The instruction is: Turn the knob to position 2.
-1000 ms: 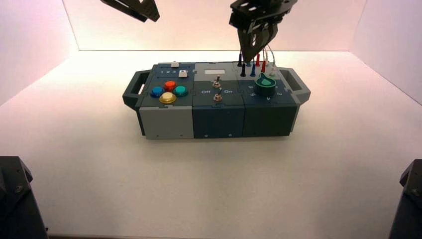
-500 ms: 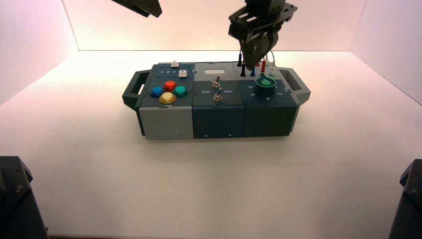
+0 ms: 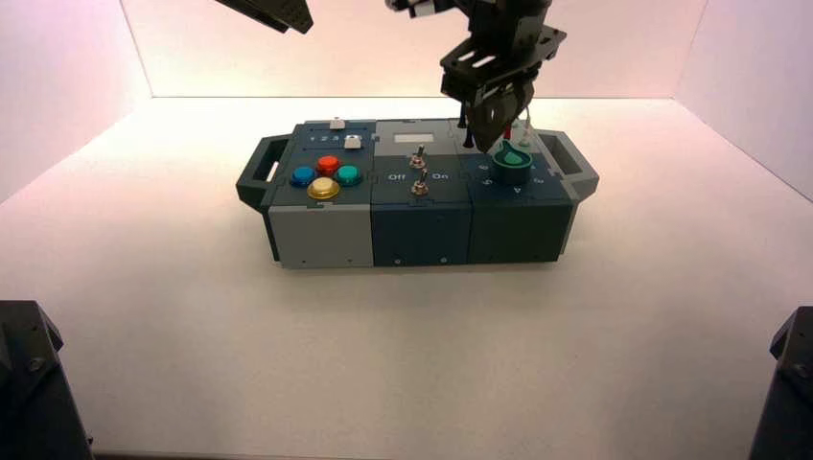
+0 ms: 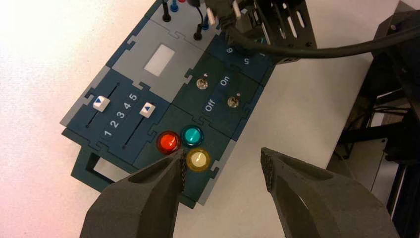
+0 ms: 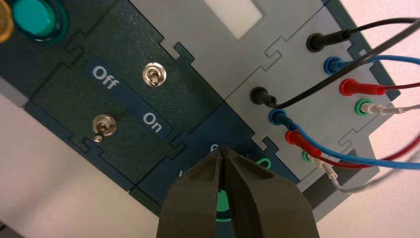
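The knob [image 3: 512, 163], black with a green pointer top, sits on the right section of the box [image 3: 323, 237]. My right gripper [image 3: 499, 136] is shut and empty, its tips just above the knob's far-left edge. In the right wrist view the shut gripper [image 5: 224, 151] covers most of the knob [image 5: 222, 204]; a bit of green shows between the fingers and another just to their right. The dial's numeral 2 is hidden behind them. My left gripper [image 3: 271, 13] is open and raised high above the box's left end; it also shows in the left wrist view [image 4: 223, 167].
Banana plugs with black, blue, red and white wires [image 5: 346, 88] stand just behind the knob. Two metal toggle switches [image 5: 153, 76] flank the Off/On label in the middle. Coloured push buttons [image 3: 325, 176] and two sliders [image 4: 147, 109] are on the left section.
My right gripper has come down and forward from above the wire plugs to just over the knob. The left arm has stayed where it was.
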`<state>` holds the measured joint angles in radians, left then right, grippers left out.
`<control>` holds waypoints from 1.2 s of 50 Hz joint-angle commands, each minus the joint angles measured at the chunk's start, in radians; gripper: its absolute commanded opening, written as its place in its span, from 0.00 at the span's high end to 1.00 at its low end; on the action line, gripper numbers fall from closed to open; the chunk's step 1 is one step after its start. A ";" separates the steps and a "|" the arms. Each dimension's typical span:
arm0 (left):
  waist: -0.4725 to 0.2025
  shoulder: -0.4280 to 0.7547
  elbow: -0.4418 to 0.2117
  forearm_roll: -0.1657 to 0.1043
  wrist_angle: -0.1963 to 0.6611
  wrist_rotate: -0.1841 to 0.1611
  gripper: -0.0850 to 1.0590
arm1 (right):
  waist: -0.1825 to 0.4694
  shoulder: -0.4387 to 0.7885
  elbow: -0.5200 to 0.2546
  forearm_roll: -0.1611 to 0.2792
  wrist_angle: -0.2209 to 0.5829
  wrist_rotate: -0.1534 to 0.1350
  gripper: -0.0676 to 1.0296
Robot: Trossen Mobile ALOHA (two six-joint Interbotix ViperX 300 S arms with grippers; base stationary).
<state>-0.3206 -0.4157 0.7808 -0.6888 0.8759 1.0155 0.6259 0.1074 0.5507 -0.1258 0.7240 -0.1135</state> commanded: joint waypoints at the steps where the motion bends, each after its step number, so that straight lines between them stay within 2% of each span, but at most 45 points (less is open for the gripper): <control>1: -0.005 -0.002 -0.026 -0.005 -0.009 0.009 0.24 | -0.005 -0.014 -0.026 -0.029 -0.003 0.023 0.96; 9: -0.005 0.006 -0.029 -0.005 -0.008 0.009 0.24 | -0.006 -0.012 -0.028 -0.094 0.006 0.087 0.96; 13: -0.005 0.012 -0.029 -0.005 -0.008 0.009 0.24 | -0.006 -0.012 -0.028 -0.106 0.011 0.095 0.96; 60: -0.003 0.018 -0.031 -0.005 -0.009 0.009 0.24 | -0.035 0.003 -0.038 -0.127 0.083 0.106 0.96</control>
<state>-0.3206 -0.3912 0.7793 -0.6888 0.8698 1.0155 0.5952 0.1227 0.5354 -0.2485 0.8023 -0.0153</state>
